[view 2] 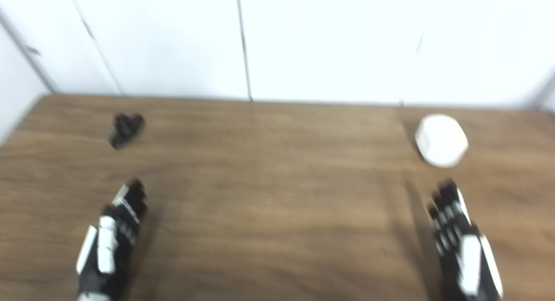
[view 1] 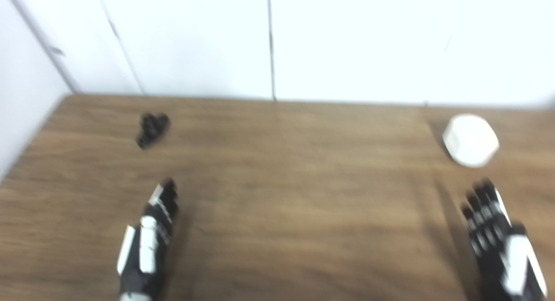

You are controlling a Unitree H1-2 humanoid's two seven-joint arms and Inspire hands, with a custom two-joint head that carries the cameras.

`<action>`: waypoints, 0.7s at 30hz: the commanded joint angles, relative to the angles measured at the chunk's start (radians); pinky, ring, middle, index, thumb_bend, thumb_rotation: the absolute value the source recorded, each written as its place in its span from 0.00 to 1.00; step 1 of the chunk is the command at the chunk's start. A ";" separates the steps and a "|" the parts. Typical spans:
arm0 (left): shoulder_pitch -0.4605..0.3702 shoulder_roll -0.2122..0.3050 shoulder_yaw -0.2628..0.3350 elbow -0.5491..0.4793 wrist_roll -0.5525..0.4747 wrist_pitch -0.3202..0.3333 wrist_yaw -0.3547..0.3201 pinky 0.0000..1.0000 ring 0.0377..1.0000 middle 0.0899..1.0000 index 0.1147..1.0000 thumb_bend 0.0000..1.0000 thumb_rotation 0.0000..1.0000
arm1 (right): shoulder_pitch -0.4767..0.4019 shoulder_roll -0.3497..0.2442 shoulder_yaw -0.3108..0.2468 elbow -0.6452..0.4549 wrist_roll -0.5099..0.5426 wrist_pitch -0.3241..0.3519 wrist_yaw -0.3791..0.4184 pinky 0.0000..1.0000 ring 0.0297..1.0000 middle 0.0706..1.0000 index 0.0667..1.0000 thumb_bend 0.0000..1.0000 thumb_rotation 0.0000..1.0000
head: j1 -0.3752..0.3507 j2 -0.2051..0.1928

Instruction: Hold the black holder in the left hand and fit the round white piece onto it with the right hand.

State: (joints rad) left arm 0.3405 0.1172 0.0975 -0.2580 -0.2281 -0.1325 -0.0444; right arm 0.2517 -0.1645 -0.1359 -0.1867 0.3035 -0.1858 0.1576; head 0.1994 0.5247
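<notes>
Our left hand (view 1: 149, 238) is empty, fingers extended; the black holder (view 1: 151, 128) lies apart ahead of its fingertips, small, probably light and rigid, long axis slanting away-right. Our right hand (view 1: 498, 238), spread and empty, points at the round white piece (view 1: 470, 140) just beyond: smooth, axis unclear, best gripped across its sides.

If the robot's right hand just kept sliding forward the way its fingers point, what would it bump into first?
Most likely the round white piece, which lies just beyond the right hand and slightly to its left. The wooden table between them looks bare. The blur leaves the hand's height unclear.
</notes>
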 commanded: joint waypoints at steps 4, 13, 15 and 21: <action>0.006 -0.063 -0.024 0.044 0.034 -0.057 0.013 1.00 0.97 0.94 0.90 0.48 1.00 | -0.001 -0.021 -0.018 0.138 0.031 -0.042 0.038 1.00 1.00 1.00 1.00 0.63 1.00 | 0.050 -0.052; -0.001 -0.070 -0.048 0.070 0.072 -0.075 0.031 1.00 0.97 0.94 0.89 0.45 0.98 | -0.016 -0.035 -0.019 0.190 0.026 -0.066 0.062 1.00 1.00 1.00 1.00 0.71 1.00 | 0.077 -0.086; 0.000 -0.069 -0.051 0.070 0.082 -0.075 0.037 1.00 0.97 0.95 0.90 0.44 0.98 | -0.018 -0.035 -0.021 0.192 0.027 -0.066 0.064 1.00 1.00 1.00 1.00 0.72 1.00 | 0.078 -0.086; 0.001 -0.074 -0.055 0.072 0.112 -0.090 0.058 1.00 0.96 0.93 0.89 0.42 0.89 | -0.016 -0.033 -0.029 0.183 0.022 -0.068 0.062 1.00 1.00 1.00 1.00 0.73 1.00 | 0.069 -0.071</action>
State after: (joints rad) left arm 0.3358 0.1116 0.0606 -0.2381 -0.1262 -0.2089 0.0022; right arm 0.2133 -0.2052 -0.1654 -0.1267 0.3263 -0.2158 0.2042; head 0.2685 0.4525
